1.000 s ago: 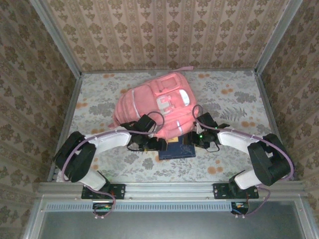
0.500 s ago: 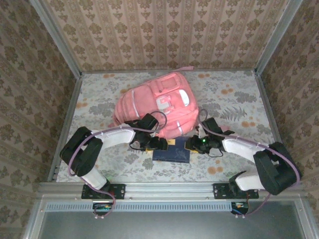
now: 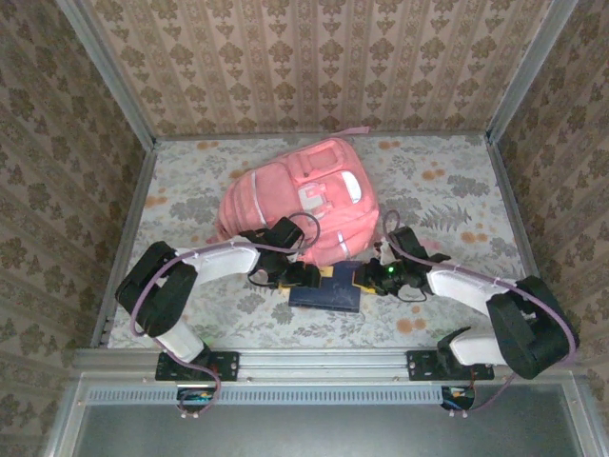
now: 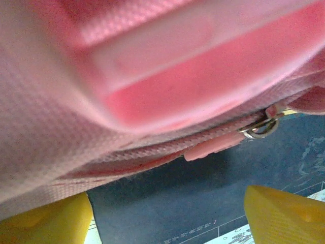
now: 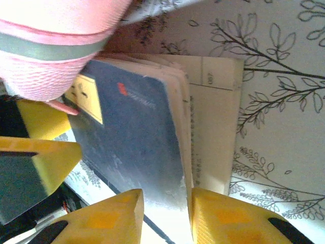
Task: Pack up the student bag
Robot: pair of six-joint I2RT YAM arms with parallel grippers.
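The student bag (image 3: 285, 195) lies flat in the middle of the table, a big pink backpack. A dark blue book (image 3: 328, 290) rests at its near edge, partly under the fabric. My left gripper (image 3: 303, 276) is open at the book's left end. In the left wrist view its yellow fingers (image 4: 284, 213) stand wide apart, with the book (image 4: 193, 198) between them and the bag (image 4: 152, 61) and a zip pull (image 4: 256, 129) above. My right gripper (image 5: 166, 218) is at the book's right end. Its fingers are closing on the edge of the cover and top pages (image 5: 132, 142).
A floral cloth (image 3: 447, 190) covers the table, with free room right of the bag. Metal-framed patterned walls (image 3: 519, 86) close in three sides. A pink strap (image 3: 354, 129) reaches the back edge. Both arm bases sit on the near rail (image 3: 324, 360).
The right arm has moved in on the book. The right gripper's fingers have narrowed round the book's edge. The book has slid slightly left.
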